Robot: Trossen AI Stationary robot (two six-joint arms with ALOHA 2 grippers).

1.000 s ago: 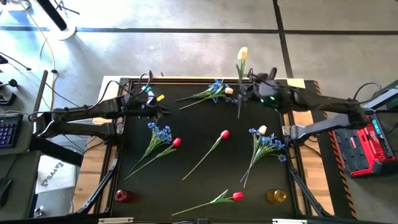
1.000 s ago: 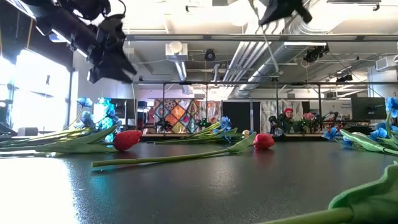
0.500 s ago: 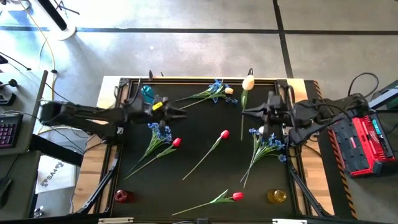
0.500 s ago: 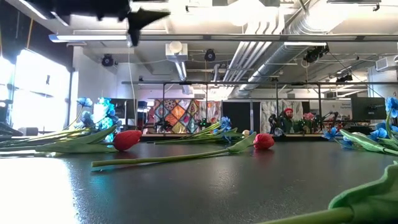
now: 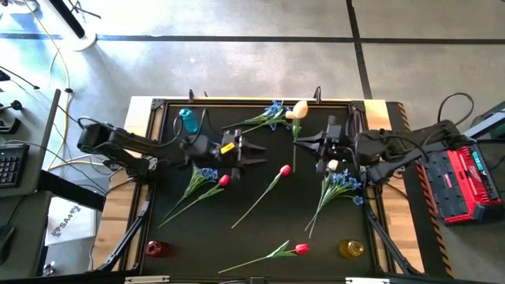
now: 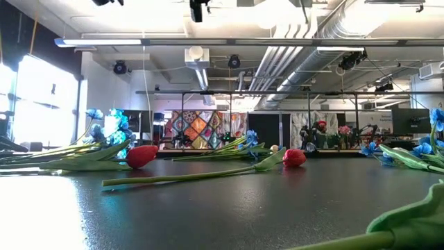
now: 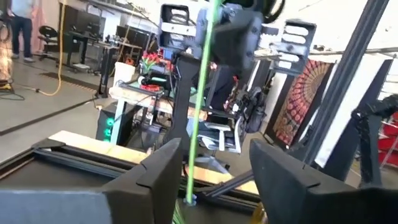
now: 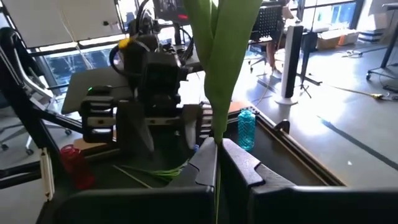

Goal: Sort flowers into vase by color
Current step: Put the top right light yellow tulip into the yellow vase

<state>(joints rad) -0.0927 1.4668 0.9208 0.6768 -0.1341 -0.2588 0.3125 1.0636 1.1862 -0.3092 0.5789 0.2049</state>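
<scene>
Premises present as a robotics laboratory or open workshop hall. Overhead are exposed silver ventilation ducts, pipework and strip lighting; underfoot is a bare concrete floor marked with dark tape lines. The black-topped counter stands on a frame with loose cables trailing beside it, a keyboard and a red equipment case alongside, further workstations with chairs and monitors in the hall, patterned fabric hangings against the far partition, and a person standing well back from the rig.
</scene>
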